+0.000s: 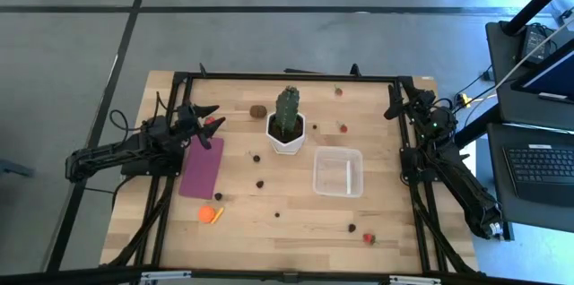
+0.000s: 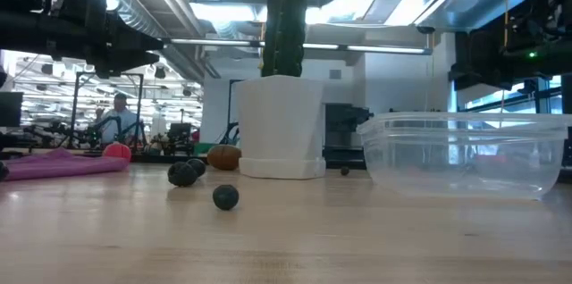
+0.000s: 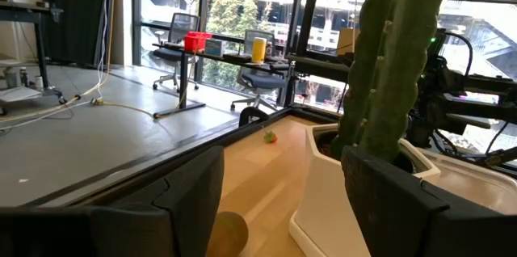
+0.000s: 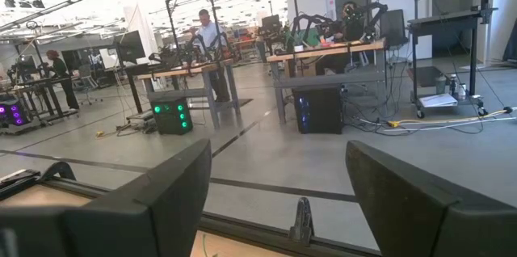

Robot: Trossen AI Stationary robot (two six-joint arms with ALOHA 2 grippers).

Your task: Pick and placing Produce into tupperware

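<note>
The produce lies scattered on the wooden table: a brown kiwi-like oval [image 1: 258,111] [image 3: 226,237], small red pieces [image 1: 342,126] [image 1: 369,238], dark berries [image 1: 260,183] [image 2: 225,196] and an orange piece [image 1: 211,214]. The clear tupperware [image 1: 338,171] [image 2: 465,154] stands right of centre with nothing in it. My left gripper [image 1: 213,116] [image 3: 279,176] hovers open at the table's left side, pointing level toward the kiwi and the cactus. My right gripper [image 1: 393,106] [image 4: 279,176] hovers open at the far right corner, pointing out past the table's far edge.
A green cactus [image 1: 287,106] in a white pot [image 2: 279,128] stands at mid-table, just left of the tupperware's far side. A flat purple mat [image 1: 202,167] lies at the left. People show in the room beyond the table.
</note>
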